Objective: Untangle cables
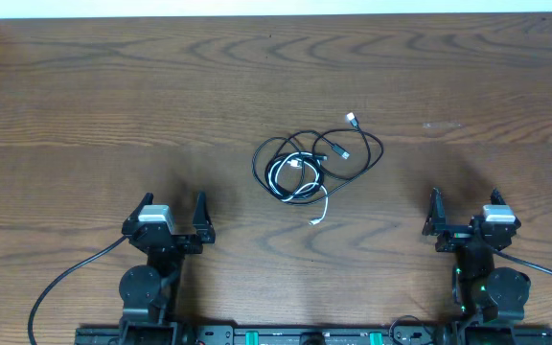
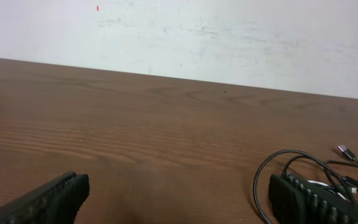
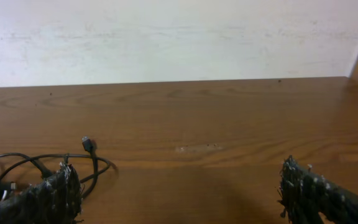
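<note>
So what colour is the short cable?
The short cable is white; overhead shows it best.

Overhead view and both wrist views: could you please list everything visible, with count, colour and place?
black cables: several, exact count unclear in the tangle; black; looped together at mid-table, one plug end sticking out on the far side
white cable: one; white; looped inside the same tangle, its free end trailing toward the robot
table: one; brown wood grain; under everything
wall: one; off-white, scuffed; beyond the table's far edge
arm wires: thicker, black; curving out from the claws toward the near edge
left claw: one; black; near side, left of the tangle, open and empty
right claw: one; black; near side, right of the tangle, open and empty
</note>
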### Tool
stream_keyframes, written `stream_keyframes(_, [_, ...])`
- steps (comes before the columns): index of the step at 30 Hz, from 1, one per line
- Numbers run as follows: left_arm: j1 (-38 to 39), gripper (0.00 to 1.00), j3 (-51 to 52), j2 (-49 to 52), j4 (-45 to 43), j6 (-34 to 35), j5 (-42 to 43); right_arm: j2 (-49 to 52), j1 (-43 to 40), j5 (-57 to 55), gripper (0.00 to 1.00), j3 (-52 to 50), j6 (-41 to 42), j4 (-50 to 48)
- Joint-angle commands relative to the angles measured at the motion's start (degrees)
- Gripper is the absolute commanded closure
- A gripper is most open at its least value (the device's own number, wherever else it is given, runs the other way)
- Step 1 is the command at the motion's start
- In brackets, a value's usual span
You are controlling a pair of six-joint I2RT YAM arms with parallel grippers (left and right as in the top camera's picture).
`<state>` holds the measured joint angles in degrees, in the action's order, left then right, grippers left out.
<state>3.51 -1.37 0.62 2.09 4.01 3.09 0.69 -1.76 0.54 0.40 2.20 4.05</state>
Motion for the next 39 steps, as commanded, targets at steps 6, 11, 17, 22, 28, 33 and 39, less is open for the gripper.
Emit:
stream_keyframes(6, [0.2, 0.01, 1.1, -0.4, 1.7, -1.0, 0.3, -0.4, -0.3, -1.5, 0.01, -0.1, 0.5, 0.2])
stream_keyframes(11, [0.2, 0.01, 1.1, -0.4, 1.7, -1.0, 0.3, -0.4, -0.3, -1.5, 0.01, -0.1, 0.5, 0.2])
stream_keyframes(17, [0.2, 0.01, 1.1, -0.4, 1.7, -1.0, 0.3, -0.4, -0.3, -1.5, 0.01, -0.1, 0.5, 0.2])
stream_keyframes(22, [0.2, 0.01, 1.1, -0.4, 1.7, -1.0, 0.3, -0.4, -0.3, -1.5, 0.01, -0.1, 0.5, 0.2])
stream_keyframes(28, [0.2, 0.01, 1.1, -0.4, 1.7, -1.0, 0.0, -0.4, -0.3, -1.5, 0.01, -0.1, 0.5, 0.2])
stream_keyframes(33, [0.2, 0.01, 1.1, -0.4, 1.9, -1.0, -3.5, -0.4, -0.3, -1.5, 0.01, -0.1, 0.5, 0.2])
stream_keyframes(39, [0.2, 0.01, 1.1, -0.4, 1.7, -1.0, -5.3, -0.4, -0.3, -1.5, 0.01, -0.1, 0.5, 0.2])
